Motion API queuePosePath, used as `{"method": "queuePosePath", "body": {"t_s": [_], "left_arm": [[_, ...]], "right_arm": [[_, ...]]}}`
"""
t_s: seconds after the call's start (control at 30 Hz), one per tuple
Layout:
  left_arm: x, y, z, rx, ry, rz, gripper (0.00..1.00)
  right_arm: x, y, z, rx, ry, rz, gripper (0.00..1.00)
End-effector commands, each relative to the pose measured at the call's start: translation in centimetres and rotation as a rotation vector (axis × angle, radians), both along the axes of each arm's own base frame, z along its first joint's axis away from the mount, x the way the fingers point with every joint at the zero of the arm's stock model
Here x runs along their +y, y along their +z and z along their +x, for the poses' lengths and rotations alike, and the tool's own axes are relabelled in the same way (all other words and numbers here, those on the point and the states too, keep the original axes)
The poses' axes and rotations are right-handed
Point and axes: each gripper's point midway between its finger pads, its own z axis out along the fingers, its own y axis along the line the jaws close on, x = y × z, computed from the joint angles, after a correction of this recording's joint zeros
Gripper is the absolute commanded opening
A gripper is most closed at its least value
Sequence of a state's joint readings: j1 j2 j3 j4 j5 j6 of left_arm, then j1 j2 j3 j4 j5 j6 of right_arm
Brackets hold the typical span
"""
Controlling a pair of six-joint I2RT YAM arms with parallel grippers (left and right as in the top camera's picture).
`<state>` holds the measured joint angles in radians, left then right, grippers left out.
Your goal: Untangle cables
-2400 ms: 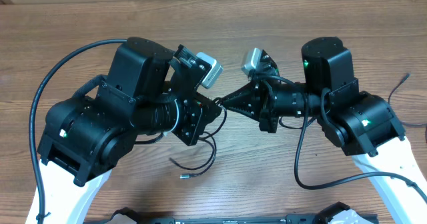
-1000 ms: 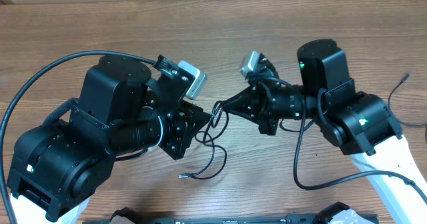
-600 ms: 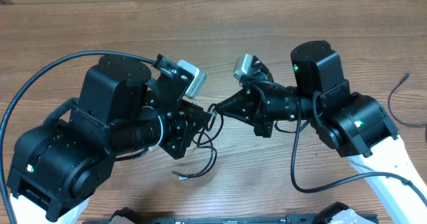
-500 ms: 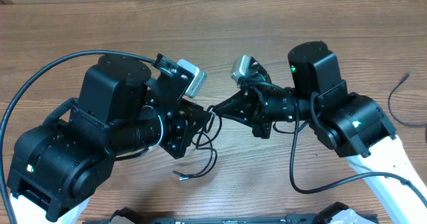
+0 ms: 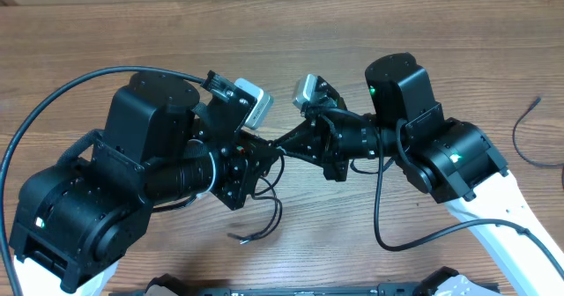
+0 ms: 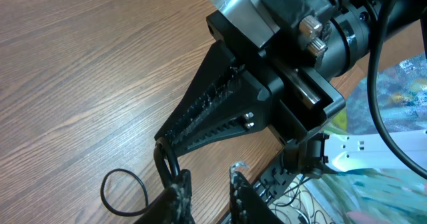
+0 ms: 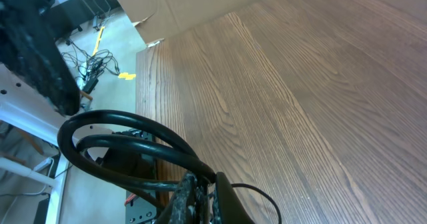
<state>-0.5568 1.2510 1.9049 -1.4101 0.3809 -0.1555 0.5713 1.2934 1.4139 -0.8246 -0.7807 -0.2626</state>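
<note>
**Thin black cables [image 5: 267, 215] bunched between two claws at mid-desk**

The cables hang in loose loops over the middle of the brown wood-grain desk [image 5: 352, 32], with one plug end lying on the boards. The right claw [image 7: 202, 187] is pinching a doubled loop. The left claw [image 6: 207, 187], nose to nose with it, stands slightly spread. Past the desk edge are a brown cardboard box [image 7: 157, 7] and grey floor [image 7: 107, 47].

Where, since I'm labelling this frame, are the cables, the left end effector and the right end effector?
cables [image 5: 254, 235]: overhead view, on the loose trailing end.
left end effector [image 6: 207, 199]: left wrist view, gap between its fingertips.
right end effector [image 7: 200, 197]: right wrist view, midway between its fingertips.
</note>
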Motion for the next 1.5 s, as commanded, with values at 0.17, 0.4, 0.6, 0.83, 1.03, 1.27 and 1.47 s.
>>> {"method": "queuePosePath", "body": {"t_s": [0.17,0.4,0.6,0.83,1.03,1.27,1.47], "left_arm": [[2.6,-1.1,1.5,0.021,0.195,0.091,0.23],[3.2,-1.5,1.8,0.039,0.246,0.113,0.23],[2.3,-2.4,2.3,0.084,0.230,0.118,0.22],[1.7,-3.4,3.1,0.119,0.224,0.139,0.18],[1.7,-3.2,3.0,0.113,0.224,0.135,0.18],[1.9,-2.2,2.8,0.075,0.226,0.104,0.21],[2.3,-1.5,2.2,0.054,0.227,0.087,0.20]], "right_arm": [[0.1,0.5,-0.2,-0.010,0.009,0.011,0.04],[0.2,0.5,-0.2,-0.010,0.010,0.012,0.04],[0.2,0.6,-0.2,-0.011,0.010,0.013,0.04],[0.1,0.5,-0.1,-0.016,0.003,0.009,0.04],[-1.4,-1.9,1.7,-0.014,-0.133,-0.122,0.52],[-2.5,-3.5,2.2,0.008,-0.192,-0.204,0.56],[-2.6,-5.8,2.2,0.082,-0.188,-0.269,0.56]]}}
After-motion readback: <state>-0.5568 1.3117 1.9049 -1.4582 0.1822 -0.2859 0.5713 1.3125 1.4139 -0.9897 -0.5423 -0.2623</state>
